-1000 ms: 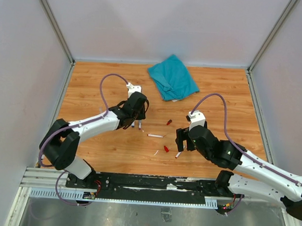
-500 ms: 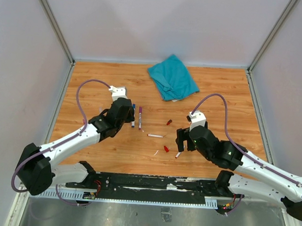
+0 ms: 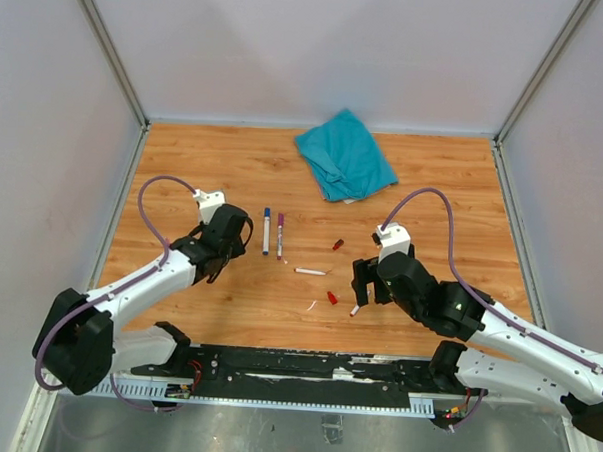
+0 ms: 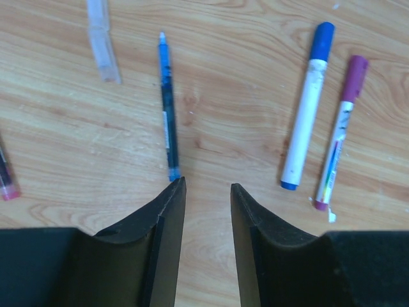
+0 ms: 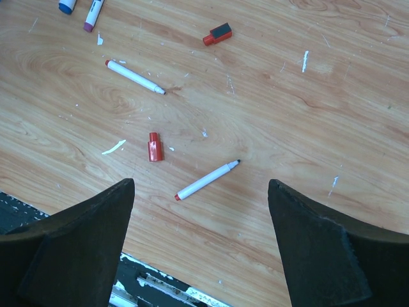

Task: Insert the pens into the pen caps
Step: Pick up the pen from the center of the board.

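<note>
Pulled back toward the counter's left edge over the last second: left pincer point(image 3: 231, 238), then right over the blue pen point(image 3: 265, 230) and purple pen point(image 3: 279, 235), now just left of them, with both in plain sight. Jaws narrowly parted, nothing between them, as seen from the left wrist. Right pincer point(image 3: 364, 284) where it was, spread wide and empty, hovering over the near bare pen point(image 3: 356, 309) toward the counter's near edge. No shift in any loose piece on the right.

Roughly half done, by the look of it. Blue pen and purple pen side by side, parallel, not touching, a little left of the counter's centre, each seemingly capped at its far end.

Left to do, judging from the lie of things:
- Two white-barrelled pens with tips exposed. Middle bare pen point(image 3: 310, 271) crosswise near the counter's centre, near bare pen closer to the near edge.
- Two red caps loose. Far red cap point(image 3: 338, 245) beyond the middle bare pen. Near red cap point(image 3: 331, 297) between the two bare pens, just beside the near one but apart from it.

Teal cloth point(image 3: 345, 153) crumpled by the far edge, not involved.

From the left wrist, also a thin blue stick point(image 4: 168, 115) and a clear piece point(image 4: 103, 45) on the wood left of the blue pen. Cannot tell whether pen and cap or something else.
</note>
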`<state>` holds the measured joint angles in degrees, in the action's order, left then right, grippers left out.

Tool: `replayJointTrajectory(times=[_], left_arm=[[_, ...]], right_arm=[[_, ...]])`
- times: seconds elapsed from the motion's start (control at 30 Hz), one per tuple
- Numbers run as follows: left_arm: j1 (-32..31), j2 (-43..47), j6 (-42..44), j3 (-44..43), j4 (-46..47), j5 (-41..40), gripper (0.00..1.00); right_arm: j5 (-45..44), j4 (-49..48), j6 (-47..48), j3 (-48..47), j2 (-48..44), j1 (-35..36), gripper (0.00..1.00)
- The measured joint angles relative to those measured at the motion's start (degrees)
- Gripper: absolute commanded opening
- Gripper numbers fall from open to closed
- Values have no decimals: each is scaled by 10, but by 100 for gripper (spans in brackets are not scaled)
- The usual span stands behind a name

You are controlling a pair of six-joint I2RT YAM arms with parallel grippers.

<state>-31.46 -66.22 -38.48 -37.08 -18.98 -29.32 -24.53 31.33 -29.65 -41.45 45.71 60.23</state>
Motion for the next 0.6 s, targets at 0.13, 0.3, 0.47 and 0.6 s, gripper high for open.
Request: replayJointTrajectory(times=[0.13,0.3,0.47,0.6], left_arm=[[29,-16,-2,2,3,7,41],[51,-48,-1,2,10,14,42],[89,-52,-9,7,15,21,47],[111,-43,-40,7,-9,2,54]], right_arm=[[0,3,0,0,0,0,85],[0,4,0,0,0,0,85],[1,5,0,0,0,0,85],[2,5,1,0,4,0,86]])
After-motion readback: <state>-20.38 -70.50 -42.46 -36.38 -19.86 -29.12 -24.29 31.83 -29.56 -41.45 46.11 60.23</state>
